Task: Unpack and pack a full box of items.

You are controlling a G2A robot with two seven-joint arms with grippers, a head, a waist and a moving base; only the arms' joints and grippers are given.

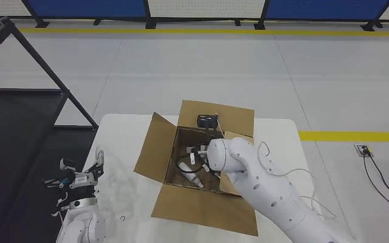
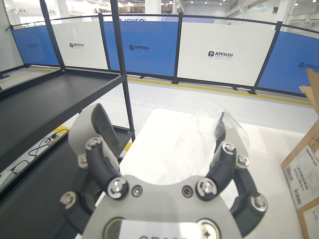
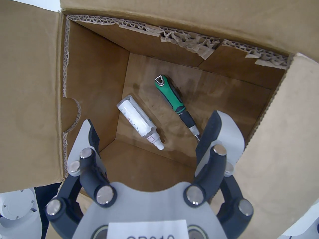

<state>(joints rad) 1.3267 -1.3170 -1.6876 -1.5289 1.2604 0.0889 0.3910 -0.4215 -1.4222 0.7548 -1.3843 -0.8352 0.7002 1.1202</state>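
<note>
From above, the open cardboard box [image 1: 200, 209] sits in the middle of the white table [image 1: 121, 130] with its flaps spread. The right arm [image 1: 267, 188] slants in from the box's near right corner, and its wrist is bent over the opening. The wrist's black camera and cable show over the box, with a white tube [image 1: 193, 176] deeper inside. The left gripper [image 1: 82, 164] is held well to the box's left, by the table's edge. In the left wrist view, this gripper's fingers are spread wide and grasp nothing. A clear plastic film [image 2: 214, 125] is draped over the finger nearer the box, and a black rack [image 2: 57, 93] stands on the side away from the box. In the right wrist view, the right gripper [image 3: 152, 121] points down at a slant into the box, parted and empty. The tube and a green-handled screwdriver [image 3: 172, 98] lie side by side on the box floor beneath it.
</note>
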